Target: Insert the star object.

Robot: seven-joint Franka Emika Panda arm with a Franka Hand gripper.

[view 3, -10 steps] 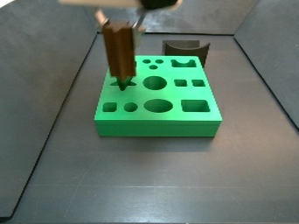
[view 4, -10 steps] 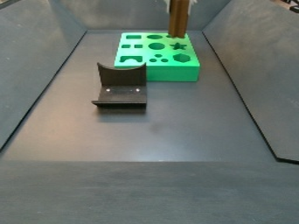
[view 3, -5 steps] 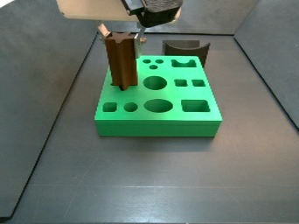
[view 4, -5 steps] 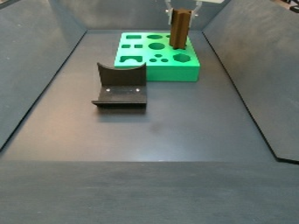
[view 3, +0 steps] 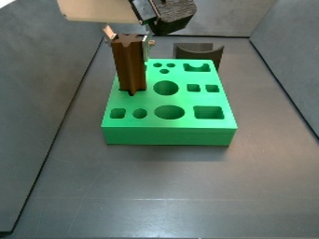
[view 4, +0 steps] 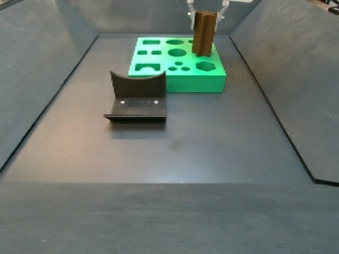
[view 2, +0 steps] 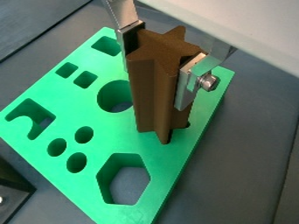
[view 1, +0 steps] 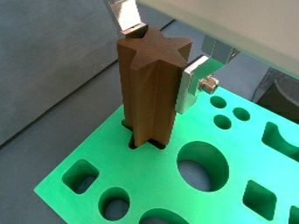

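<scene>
The star object (view 3: 126, 65) is a tall brown ridged peg. It stands upright with its foot in the star-shaped hole in the middle of the green block's left side. Both wrist views show its star-shaped top (view 1: 149, 51) (view 2: 155, 61) and the block (view 1: 176, 188) (view 2: 176, 166) beneath it. My gripper (view 3: 129, 37) is at the peg's upper end, with a silver finger on each side (view 1: 193, 80) (view 2: 191, 79). The fingers press on the peg from both sides, so the gripper is closed on it. In the side view, the peg (view 4: 204, 35) stands under the gripper (view 4: 205, 12).
A dark squat block with a curved top (view 3: 200, 51) sits behind the green block. The fixture (view 4: 135, 97) stands on the dark floor behind the green block (view 4: 199, 84). Sloping dark walls enclose the floor.
The gripper has come down with the peg and still holds it. The peg's top now shows below the hand, and the peg stands in the star hole.
</scene>
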